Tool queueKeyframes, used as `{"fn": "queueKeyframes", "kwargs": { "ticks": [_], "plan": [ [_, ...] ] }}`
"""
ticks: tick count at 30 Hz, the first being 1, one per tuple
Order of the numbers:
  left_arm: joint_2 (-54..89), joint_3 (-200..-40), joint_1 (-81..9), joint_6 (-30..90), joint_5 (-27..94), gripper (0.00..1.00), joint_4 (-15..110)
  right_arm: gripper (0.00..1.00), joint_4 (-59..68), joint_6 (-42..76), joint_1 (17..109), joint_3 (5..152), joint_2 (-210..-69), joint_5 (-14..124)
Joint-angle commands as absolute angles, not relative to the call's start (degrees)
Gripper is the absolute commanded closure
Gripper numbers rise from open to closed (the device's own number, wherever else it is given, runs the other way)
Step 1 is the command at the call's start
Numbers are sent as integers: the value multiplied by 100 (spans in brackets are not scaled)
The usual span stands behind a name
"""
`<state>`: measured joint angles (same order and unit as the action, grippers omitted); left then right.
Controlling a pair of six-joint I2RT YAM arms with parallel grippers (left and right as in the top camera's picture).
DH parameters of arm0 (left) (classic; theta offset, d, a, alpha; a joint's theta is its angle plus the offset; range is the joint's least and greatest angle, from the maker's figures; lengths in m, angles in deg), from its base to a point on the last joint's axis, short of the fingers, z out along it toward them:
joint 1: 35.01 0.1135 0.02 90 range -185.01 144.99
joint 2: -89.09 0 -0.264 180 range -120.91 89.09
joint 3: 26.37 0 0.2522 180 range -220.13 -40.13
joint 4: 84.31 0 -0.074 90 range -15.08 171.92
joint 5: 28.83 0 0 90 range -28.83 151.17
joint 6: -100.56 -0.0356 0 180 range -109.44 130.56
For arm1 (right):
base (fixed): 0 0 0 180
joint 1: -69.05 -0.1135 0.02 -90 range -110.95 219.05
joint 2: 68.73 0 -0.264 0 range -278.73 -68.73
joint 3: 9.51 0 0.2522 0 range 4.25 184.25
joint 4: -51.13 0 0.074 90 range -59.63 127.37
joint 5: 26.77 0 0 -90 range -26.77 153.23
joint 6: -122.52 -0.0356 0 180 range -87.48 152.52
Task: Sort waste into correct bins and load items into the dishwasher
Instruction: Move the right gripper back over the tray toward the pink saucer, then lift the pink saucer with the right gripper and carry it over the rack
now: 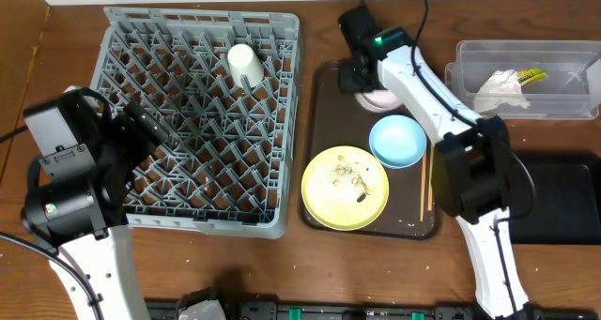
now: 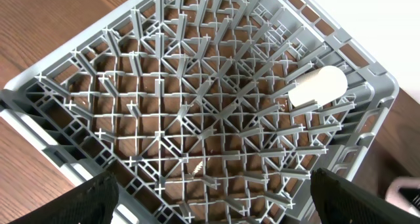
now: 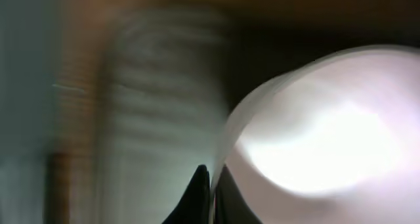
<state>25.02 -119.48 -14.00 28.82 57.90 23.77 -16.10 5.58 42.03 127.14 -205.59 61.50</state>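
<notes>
Jaws of the right gripper [image 3: 211, 184] pinch the rim of the pinkish-white bowl [image 3: 315, 138] on the brown tray [image 1: 324, 123]; the left gripper [image 2: 213, 188] hangs wide open, empty, above the dish rack [image 2: 197, 86] holding the cream cup [image 2: 318, 87].

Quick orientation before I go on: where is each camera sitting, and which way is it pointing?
Overhead: fixed above the table, looking straight down on the dish rack, brown tray and clear tub; both arms show.
Left wrist: above the rack, looking down into its pegs and the cream cup; the open left gripper shows only as dark fingertips in the bottom corners.
Right wrist: blurred, close against the pinkish-white bowl; the right gripper is shut on its rim.
Shared: overhead and left wrist both show the rack and cup.
</notes>
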Motion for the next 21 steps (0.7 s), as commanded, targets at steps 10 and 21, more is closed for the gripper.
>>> {"fn": "queueKeyframes", "kwargs": {
  "ticks": [10,21],
  "plan": [
    [2499,-11977,-1371,2954,5772,5,2366,99,1780,-489,3230,12900,-19761,3035],
    [2499,-11977,-1369,2954,5775,6,2366,99,5010,-2093,2083,12900,-20850,3431]
  ]
}}
